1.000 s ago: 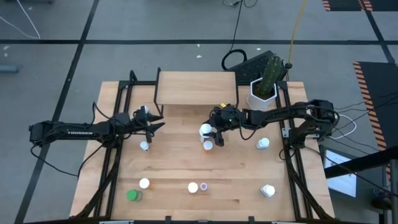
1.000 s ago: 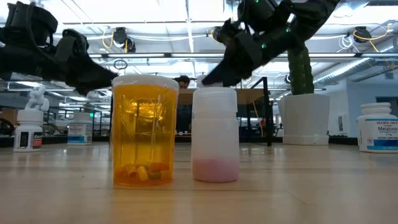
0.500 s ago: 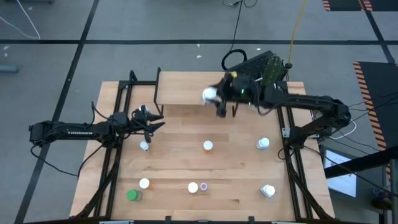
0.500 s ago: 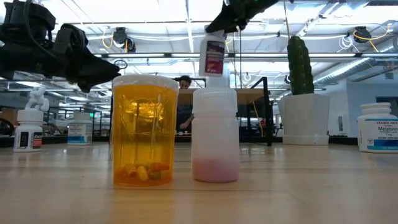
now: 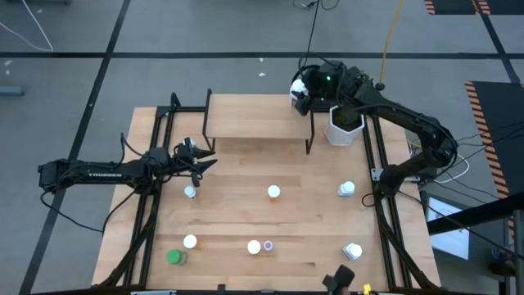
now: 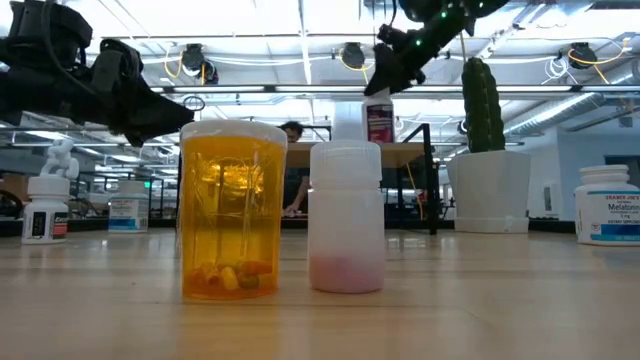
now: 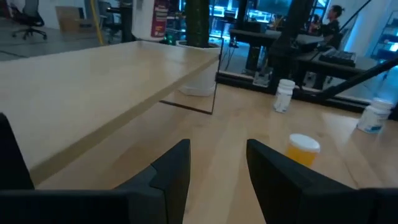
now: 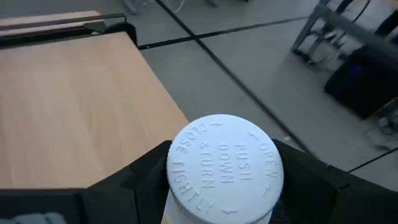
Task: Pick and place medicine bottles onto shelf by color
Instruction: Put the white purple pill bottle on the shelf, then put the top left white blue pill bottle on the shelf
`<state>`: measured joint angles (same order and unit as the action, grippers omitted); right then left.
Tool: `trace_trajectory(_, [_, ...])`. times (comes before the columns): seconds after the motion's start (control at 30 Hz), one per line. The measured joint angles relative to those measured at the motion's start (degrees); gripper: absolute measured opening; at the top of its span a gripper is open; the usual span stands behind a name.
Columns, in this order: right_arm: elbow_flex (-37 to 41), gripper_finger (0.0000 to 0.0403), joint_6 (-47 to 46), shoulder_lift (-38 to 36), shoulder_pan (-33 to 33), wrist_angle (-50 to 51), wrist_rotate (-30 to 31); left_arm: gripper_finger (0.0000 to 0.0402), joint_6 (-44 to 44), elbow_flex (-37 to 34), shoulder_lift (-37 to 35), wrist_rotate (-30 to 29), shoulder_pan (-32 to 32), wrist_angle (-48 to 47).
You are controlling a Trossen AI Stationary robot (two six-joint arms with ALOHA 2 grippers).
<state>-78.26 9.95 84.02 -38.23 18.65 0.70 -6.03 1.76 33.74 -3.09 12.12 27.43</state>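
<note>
My right gripper point(image 5: 303, 90) is shut on a white-capped white bottle point(image 5: 298, 87), high over the far right corner of the shelf point(image 5: 258, 115); the low view shows this bottle point(image 6: 378, 122) with a red label. My left gripper point(image 5: 205, 161) hovers open by the shelf's near left corner, above a small white bottle point(image 5: 190, 192) standing on the table. An orange bottle point(image 5: 273, 192), white bottles point(image 5: 346, 189) point(image 5: 190, 242), a green one point(image 5: 173, 257) and a tiny purple one point(image 5: 268, 244) stand on the table. My right gripper pinches the white bottle at its cap point(image 8: 225, 168), one finger point(image 8: 143, 180) on each side of it. The bottle is lifted clear and hangs below the fingers point(image 6: 400, 55), which come at it from above.
A white hexagonal pot with a cactus point(image 5: 345, 123) stands just right of the shelf, close to my right arm. More white bottles point(image 5: 254, 247) point(image 5: 352, 251) stand near the table's near edge. Black frame rails run along both table sides.
My right gripper has lifted the white bottle from beside the orange one at the table's middle and carried it up and toward the far edge, to above the shelf's far right corner. The orange bottle stays where it was.
</note>
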Motion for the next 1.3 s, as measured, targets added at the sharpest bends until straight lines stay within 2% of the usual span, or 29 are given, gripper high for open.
trace_trajectory(0.13, [-0.1, 0.0240, -1.1, 2.2, -1.6, -0.6, -3.4, 0.0159, 0.0, 0.1, 0.0, 0.3, -0.3, -2.6])
trace_trajectory(0.3, [-0.1, 0.0248, -1.7, 2.4, -2.0, 0.2, -3.8, 0.0159, 0.4, 0.1, 0.0, 0.7, -0.7, -2.4])
trace_trajectory(0.6, [0.1, 0.0326, 0.7, 2.5, -1.8, 1.2, -3.8, 0.0167, -0.8, 0.1, -0.1, -3.3, -0.7, -2.9])
trace_trajectory(0.7, [0.1, 0.0349, 1.3, 1.4, -1.4, 0.4, -3.8, 0.0184, -3.7, 2.9, -0.1, -4.7, -0.6, -11.7])
trace_trajectory(0.8, [0.1, 0.0356, 1.8, 0.2, -0.6, -0.1, -3.8, 0.0202, -0.8, 10.0, -0.3, -6.2, -0.6, -27.1])
trace_trajectory(0.87, [0.1, 0.0356, 2.1, -0.9, 0.2, -0.3, -3.8, 0.0211, -0.4, 15.3, 0.1, -9.3, -0.6, -37.9])
trace_trajectory(1.0, [1.0, 0.0356, -1.1, -3.8, 2.8, 1.3, -4.2, 0.0220, -4.7, 25.2, 0.0, -13.8, -0.6, -57.3])
trace_trajectory(1.07, [2.7, 0.0356, -1.3, -5.2, 4.8, 1.1, -5.3, 0.0220, -8.3, 27.6, -0.3, -15.9, -0.6, -61.7])
trace_trajectory(1.13, [4.2, 0.0356, -1.3, -6.5, 7.0, 0.6, -5.4, 0.0219, -12.0, 28.5, -0.5, -20.0, -0.6, -62.0])
trace_trajectory(1.23, [6.5, 0.0357, -1.9, -8.8, 9.9, -1.4, -5.4, 0.0223, -18.5, 27.7, -0.5, -28.8, -0.2, -62.3])
trace_trajectory(1.3, [7.8, 0.0357, -2.6, -10.4, 11.9, -2.7, -5.2, 0.0226, -19.9, 26.0, -0.3, -32.2, 0.5, -62.4])
